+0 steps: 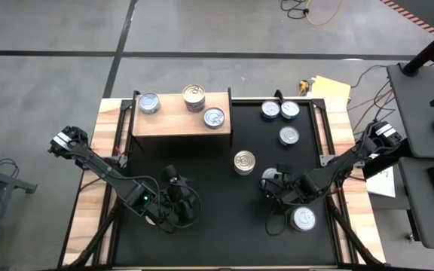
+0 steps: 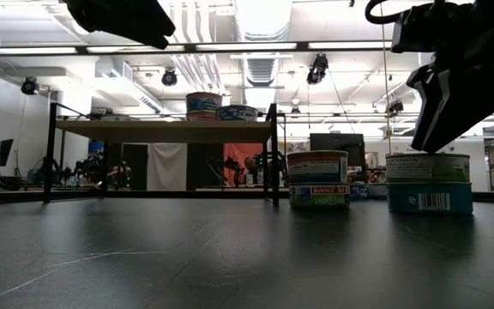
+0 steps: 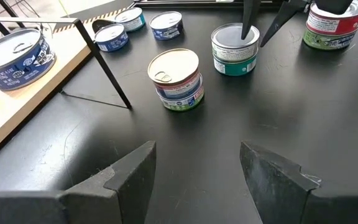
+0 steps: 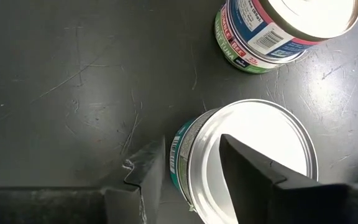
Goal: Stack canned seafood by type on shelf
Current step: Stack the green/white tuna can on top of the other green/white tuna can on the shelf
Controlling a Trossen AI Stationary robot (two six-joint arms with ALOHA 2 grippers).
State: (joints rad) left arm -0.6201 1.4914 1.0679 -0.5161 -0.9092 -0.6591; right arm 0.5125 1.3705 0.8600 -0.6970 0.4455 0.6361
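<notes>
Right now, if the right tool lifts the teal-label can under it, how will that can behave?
The teal-label can looks like rigid metal, so it likely will not deform. Its smooth rim may slip, since the right tool straddles only the edge. Short and wide, it probably will not tip, though on its side it could roll.

In the right wrist view, the right gripper (image 4: 191,168) covers part of the teal-labelled tin (image 4: 253,149), and the picture's bottom edge cuts that tin off. The gold-topped tin (image 4: 284,31) runs past the top edge. In the low view, the tins on the shelf (image 2: 165,129) show only their upper parts, and their labels are too small to read.
</notes>
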